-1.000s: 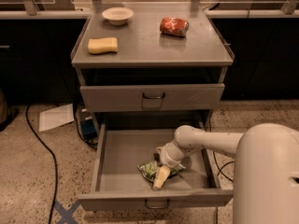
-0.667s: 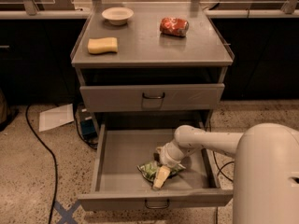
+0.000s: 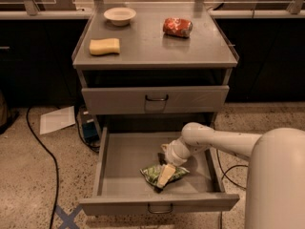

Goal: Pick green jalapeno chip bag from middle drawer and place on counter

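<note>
Nothing is changing: the hand is still pressing on the green jalapeno chip bag, which is lying near the front of the open middle drawer. The hand is not clamping it. The lift to the desk above that drawer is likely still waiting.

A white bowl, yellow sponge and red can lie apart.

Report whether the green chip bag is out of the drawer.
Inside: green jalapeno chip bag lies in the middle drawer, gripper upon it.
</note>
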